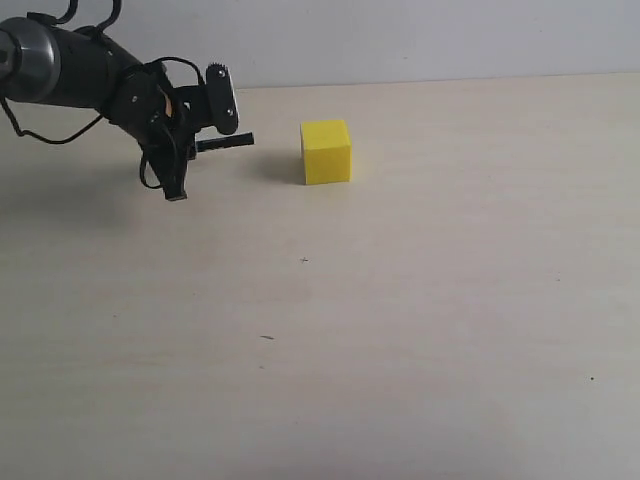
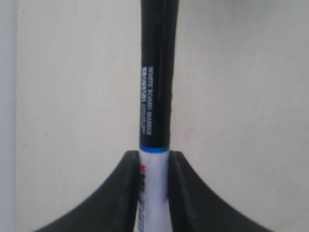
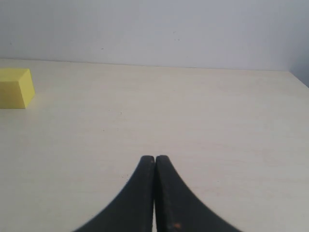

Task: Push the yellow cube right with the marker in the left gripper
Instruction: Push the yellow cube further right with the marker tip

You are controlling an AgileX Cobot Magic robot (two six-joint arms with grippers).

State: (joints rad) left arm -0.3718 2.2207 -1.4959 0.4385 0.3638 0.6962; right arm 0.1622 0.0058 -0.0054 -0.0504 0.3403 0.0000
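The yellow cube [image 1: 326,151] sits on the pale table toward the back, and shows at the edge of the right wrist view as the yellow cube [image 3: 15,88]. My left gripper [image 1: 193,146] hangs to its left, shut on the marker [image 1: 226,142]. The marker's black cap points right at the cube, with a gap of about one cube width between them. In the left wrist view the left gripper [image 2: 154,155] clamps the white barrel just behind the long black cap of the marker [image 2: 157,72]. My right gripper [image 3: 154,158] is shut on nothing and does not appear in the exterior view.
The pale wooden table [image 1: 400,330] spreads wide to the right of and in front of the cube. A white wall [image 1: 420,35] rises along the table's far edge, close behind the cube and the left arm [image 1: 70,65].
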